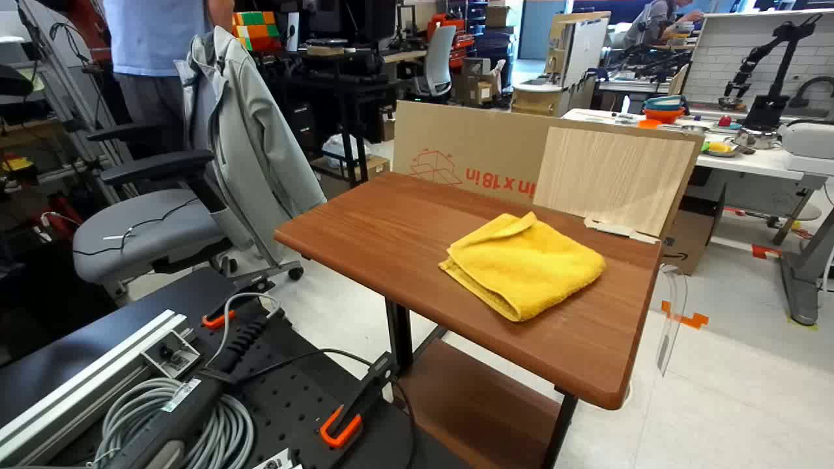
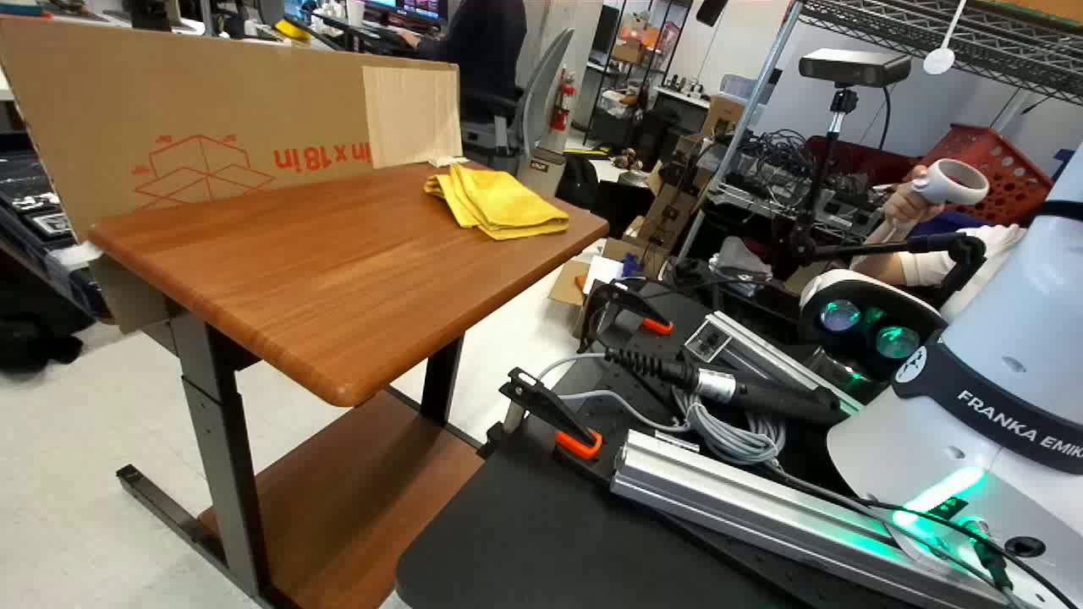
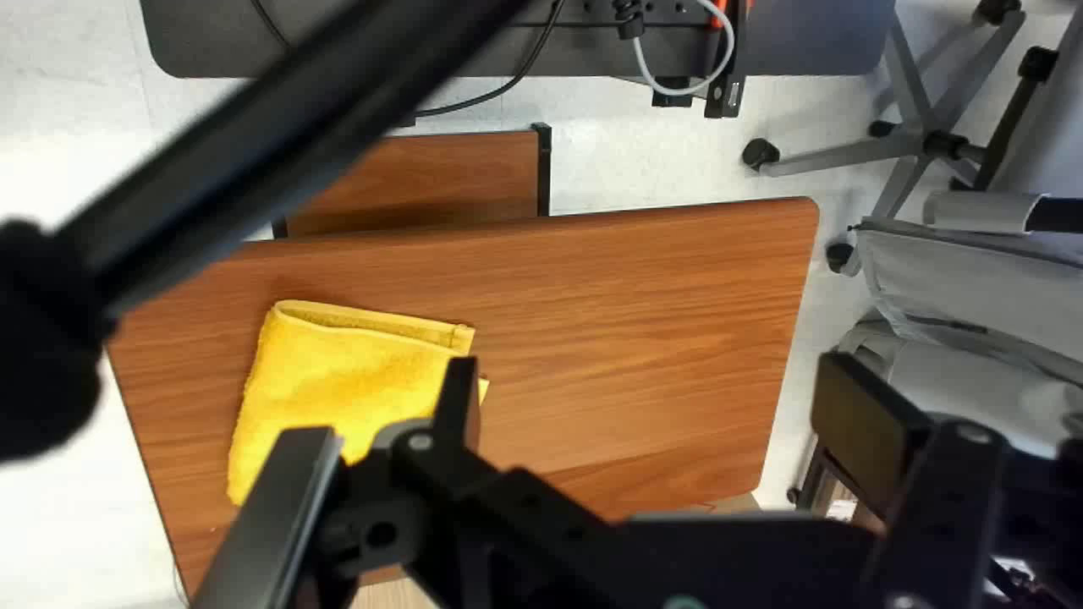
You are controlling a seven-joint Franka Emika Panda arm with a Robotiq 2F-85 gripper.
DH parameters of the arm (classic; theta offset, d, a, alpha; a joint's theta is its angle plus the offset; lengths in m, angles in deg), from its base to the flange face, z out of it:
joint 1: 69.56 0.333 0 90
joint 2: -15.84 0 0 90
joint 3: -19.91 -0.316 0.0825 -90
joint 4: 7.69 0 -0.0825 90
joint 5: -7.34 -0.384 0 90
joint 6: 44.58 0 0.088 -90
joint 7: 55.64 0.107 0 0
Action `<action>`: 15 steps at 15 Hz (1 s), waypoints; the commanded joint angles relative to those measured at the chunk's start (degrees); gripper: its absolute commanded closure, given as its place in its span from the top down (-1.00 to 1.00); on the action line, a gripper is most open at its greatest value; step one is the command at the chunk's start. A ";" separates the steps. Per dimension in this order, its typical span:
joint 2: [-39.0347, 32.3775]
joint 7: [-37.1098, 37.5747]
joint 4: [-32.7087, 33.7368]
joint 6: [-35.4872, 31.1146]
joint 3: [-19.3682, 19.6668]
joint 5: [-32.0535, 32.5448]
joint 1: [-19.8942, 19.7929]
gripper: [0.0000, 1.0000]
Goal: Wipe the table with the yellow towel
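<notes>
A folded yellow towel (image 1: 528, 264) lies on the brown wooden table (image 1: 384, 221) in both exterior views, where the towel (image 2: 499, 203) is near one end of the tabletop (image 2: 321, 262). In the wrist view the towel (image 3: 347, 381) lies at the left part of the table (image 3: 626, 313). My gripper (image 3: 656, 406) shows only in the wrist view. Its two fingers are wide apart with nothing between them. It is above the table, and its left finger overlaps the towel's edge in the picture. The lower part of the towel is partly hidden behind the gripper.
A cardboard sheet (image 1: 469, 146) with a light wood-patterned panel (image 1: 616, 172) stands along the table's far edge. A black bench (image 2: 541, 524) with clamps, cables and an aluminium profile (image 2: 744, 491) is on the robot's side. A grey chair with a jacket (image 1: 244, 130) stands beside the table.
</notes>
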 commanded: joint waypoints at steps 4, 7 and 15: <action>-9.53 3.02 5.64 -5.56 0.18 -7.40 -0.58 1.00; -18.59 6.44 8.78 -15.66 2.89 -11.69 0.78 1.00; -47.98 19.12 22.97 -23.01 -0.91 -15.96 -7.00 1.00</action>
